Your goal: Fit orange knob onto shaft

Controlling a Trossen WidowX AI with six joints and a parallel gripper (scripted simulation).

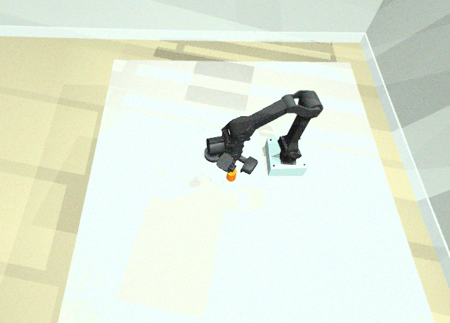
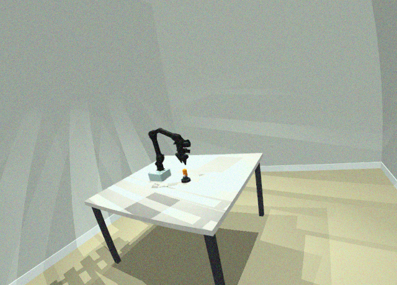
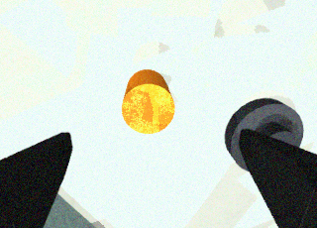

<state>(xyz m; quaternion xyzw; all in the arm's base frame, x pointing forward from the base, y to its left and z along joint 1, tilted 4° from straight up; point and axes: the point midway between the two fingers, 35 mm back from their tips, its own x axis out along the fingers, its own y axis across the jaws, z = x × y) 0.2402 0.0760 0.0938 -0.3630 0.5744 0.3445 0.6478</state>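
The orange knob (image 1: 230, 176) (image 2: 184, 172) (image 3: 148, 109) stands upright on the table, its top facing the wrist camera and its underside hidden. The dark round pedestal (image 1: 210, 158) (image 2: 185, 179) (image 3: 258, 115) stands apart from it, partly behind the arm in the top view and partly behind the right finger in the wrist view. I cannot make out the shaft or its flat side clearly. My gripper (image 1: 239, 169) (image 2: 185, 164) (image 3: 157, 139) is open and empty, pointing down above the knob. In the wrist view the knob shows between the fingers sideways, somewhat beyond the tips.
The arm stands on a pale teal base block (image 1: 287, 171) (image 2: 159, 175), whose corner (image 3: 64, 215) also shows at the lower left of the wrist view. The white table (image 1: 309, 257) (image 2: 205, 192) carries patches of light and shadow.
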